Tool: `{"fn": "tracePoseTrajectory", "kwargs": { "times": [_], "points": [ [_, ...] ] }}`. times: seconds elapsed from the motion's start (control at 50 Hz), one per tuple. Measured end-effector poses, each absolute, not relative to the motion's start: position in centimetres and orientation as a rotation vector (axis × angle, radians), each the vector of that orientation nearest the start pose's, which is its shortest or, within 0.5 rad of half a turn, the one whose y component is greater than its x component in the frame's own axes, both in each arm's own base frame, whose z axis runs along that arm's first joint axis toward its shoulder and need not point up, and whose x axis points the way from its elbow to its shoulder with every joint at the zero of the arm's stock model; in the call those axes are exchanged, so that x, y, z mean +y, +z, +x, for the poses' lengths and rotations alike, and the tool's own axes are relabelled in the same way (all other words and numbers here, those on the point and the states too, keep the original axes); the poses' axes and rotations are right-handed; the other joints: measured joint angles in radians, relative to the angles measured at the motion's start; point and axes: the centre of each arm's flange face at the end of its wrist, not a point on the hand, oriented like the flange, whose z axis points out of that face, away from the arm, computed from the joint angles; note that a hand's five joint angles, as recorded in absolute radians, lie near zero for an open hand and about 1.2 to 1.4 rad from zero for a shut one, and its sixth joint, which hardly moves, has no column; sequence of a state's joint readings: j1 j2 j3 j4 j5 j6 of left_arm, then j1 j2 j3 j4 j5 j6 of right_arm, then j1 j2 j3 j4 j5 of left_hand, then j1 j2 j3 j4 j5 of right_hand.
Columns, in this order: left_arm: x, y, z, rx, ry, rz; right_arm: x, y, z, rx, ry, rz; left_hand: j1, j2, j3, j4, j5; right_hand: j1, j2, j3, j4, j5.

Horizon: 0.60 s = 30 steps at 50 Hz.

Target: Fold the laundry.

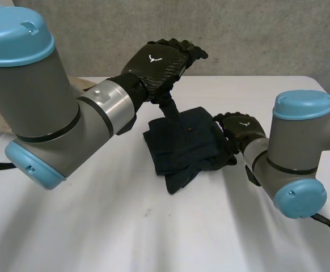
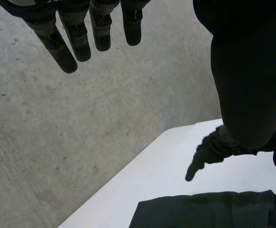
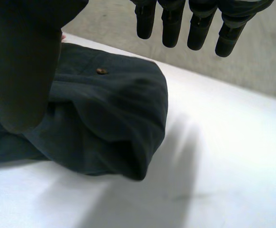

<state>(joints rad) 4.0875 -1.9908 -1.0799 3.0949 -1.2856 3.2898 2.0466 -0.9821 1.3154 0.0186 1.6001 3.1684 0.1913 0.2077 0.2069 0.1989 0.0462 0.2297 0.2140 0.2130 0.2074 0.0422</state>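
Observation:
A dark blue folded garment lies in a thick bundle at the middle of the white table. My left hand hovers raised over the garment's far edge, open, fingers straight, thumb pointing down toward the cloth and holding nothing. The garment's far edge lies below that hand. My right hand sits at the bundle's right edge, open, with straight fingers stretched over the table beyond the fold. The rounded fold of the garment lies under its palm. A small brown spot marks the top layer.
The table's far edge runs just behind the garment, with a grey concrete wall beyond it. Bare tabletop spreads in front of the bundle and to its right. My right hand also shows under the left hand's thumb.

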Motion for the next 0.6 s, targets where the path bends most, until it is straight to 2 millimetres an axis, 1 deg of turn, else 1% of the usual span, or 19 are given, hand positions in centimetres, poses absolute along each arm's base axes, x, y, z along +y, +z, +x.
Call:
{"fn": "tracePoseTrajectory", "kwargs": {
  "times": [0.02,0.04,0.1,0.18,0.2,0.22,0.28,0.32,0.34,0.36,0.38,0.4,0.42,0.44,0.52,0.54,0.6],
  "points": [
    [-23.4,30.7,-36.2,-1.626,1.799,-0.958,-29.3,17.0,29.2,2.34,-1.567,-0.433,0.0,0.0,0.0,0.0,0.0,0.0,0.0,0.0,0.0,0.0],
    [-23.3,30.7,-36.2,-1.624,1.799,-0.957,-29.4,16.7,29.1,2.347,-1.533,-0.395,0.0,0.0,0.0,0.0,0.0,0.0,0.0,0.0,0.0,0.0],
    [-23.1,30.7,-36.1,-1.618,1.797,-0.958,-29.7,15.7,28.9,2.361,-1.433,-0.325,0.0,0.0,0.0,0.0,0.0,0.0,0.0,0.0,0.0,0.0],
    [-22.8,30.6,-36.1,-1.612,1.79,-0.961,-30.4,14.2,29.2,2.373,-1.375,-0.331,0.0,0.0,0.0,0.0,0.0,0.0,0.0,0.0,0.0,0.0],
    [-22.8,30.6,-36.1,-1.612,1.79,-0.961,-30.4,14.2,29.2,2.373,-1.375,-0.331,0.0,0.0,0.0,0.0,0.0,0.0,0.0,0.0,0.0,0.0],
    [-22.7,30.5,-36.2,-1.612,1.785,-0.963,-30.8,13.4,29.5,2.378,-1.37,-0.357,0.0,0.0,0.0,0.0,0.0,0.0,0.0,0.0,0.0,0.0],
    [-22.5,30.3,-36.2,-1.616,1.775,-0.966,-31.4,12.0,29.9,2.388,-1.374,-0.404,0.0,0.0,0.0,0.0,0.0,0.003,0.004,0.004,0.004,0.004],
    [-22.4,30.1,-36.3,-1.621,1.769,-0.968,-31.9,11.2,30.2,2.395,-1.385,-0.432,0.0,0.0,0.0,0.0,0.0,0.151,0.167,0.165,0.148,0.147],
    [-22.4,30.0,-36.3,-1.622,1.767,-0.968,-32.0,11.0,30.2,2.397,-1.391,-0.438,0.0,0.0,0.0,0.0,0.0,0.314,0.325,0.318,0.315,0.317],
    [-22.4,29.9,-36.2,-1.625,1.765,-0.969,-32.4,10.7,30.3,2.398,-1.407,-0.446,0.0,0.0,0.0,0.0,0.0,0.455,0.55,0.537,0.539,0.537],
    [-22.4,29.9,-36.2,-1.626,1.764,-0.969,-32.5,10.7,30.4,2.398,-1.414,-0.448,0.0,0.0,0.0,0.0,0.0,0.486,0.6,0.579,0.617,0.613],
    [-22.3,29.8,-36.2,-1.629,1.762,-0.969,-32.8,10.5,30.4,2.401,-1.432,-0.446,0.0,0.0,0.0,0.0,0.0,0.548,0.657,0.669,0.82,0.799],
    [-22.3,29.8,-36.2,-1.63,1.762,-0.969,-33.1,10.4,30.3,2.403,-1.449,-0.437,0.0,0.0,0.0,0.0,0.0,0.555,0.682,0.689,0.911,0.873],
    [-22.3,29.8,-36.2,-1.63,1.763,-0.968,-33.5,10.5,30.1,2.4,-1.476,-0.42,0.0,0.0,0.0,0.0,0.0,0.556,0.68,0.694,0.955,0.903],
    [-22.3,29.9,-36.1,-1.627,1.769,-0.964,-35.3,11.7,29.3,2.348,-1.605,-0.342,0.0,0.0,0.0,0.0,0.0,0.556,0.681,0.694,0.986,0.915],
    [-22.3,30.0,-36.0,-1.625,1.772,-0.962,-36.4,12.7,28.8,2.302,-1.68,-0.299,0.0,0.0,0.0,0.0,0.0,0.556,0.681,0.694,0.986,0.929],
    [-22.3,30.3,-36.0,-1.615,1.781,-0.955,-38.1,14.1,28.0,2.229,-1.784,-0.252,0.0,0.0,0.0,0.0,0.0,0.556,0.681,0.694,0.986,0.945]
  ]
}}
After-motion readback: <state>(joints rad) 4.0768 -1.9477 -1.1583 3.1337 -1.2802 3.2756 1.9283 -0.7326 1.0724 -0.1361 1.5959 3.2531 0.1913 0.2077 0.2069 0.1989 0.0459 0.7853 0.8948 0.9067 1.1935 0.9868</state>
